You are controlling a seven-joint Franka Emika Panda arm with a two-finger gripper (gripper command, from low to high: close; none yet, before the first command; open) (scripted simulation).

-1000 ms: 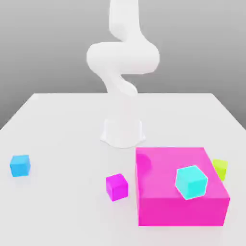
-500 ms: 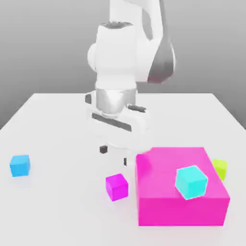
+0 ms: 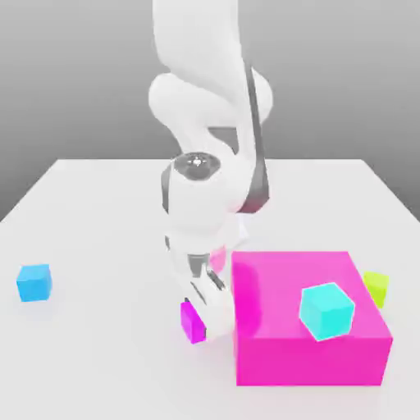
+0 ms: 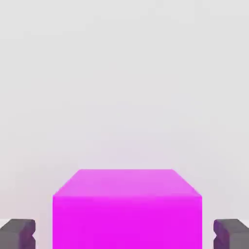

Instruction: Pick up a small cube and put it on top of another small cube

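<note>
Arm (image 3: 209,156) is folded down over the white table (image 3: 98,221), hand low at the small magenta cube (image 3: 191,321), just beside the big pink block (image 3: 308,344) on the exterior view's left of it.

Exterior view: the white hand body covers most of the small magenta cube, with a sliver of it peeking out at the exterior view's left of the hand. Fingers are hidden behind the hand body from this angle, so the grip cannot be read here. The turquoise cube (image 3: 326,311) sits on top of the big pink block, near its front edge, apart from the hand. A lime-green cube (image 3: 376,287) pokes out behind the block at the exterior view's right. A sky-blue cube (image 3: 34,282) sits alone, well apart at the exterior view's left.

Hand view: the small magenta cube (image 4: 127,209) sits squarely between the two dark fingertips (image 4: 17,234), gripper (image 4: 125,234) centred on it. There is a visible gap of table between each fingertip and the cube's sides, so the jaws straddle the cube without touching it; nothing is held. Cube rests flat on the table.
</note>
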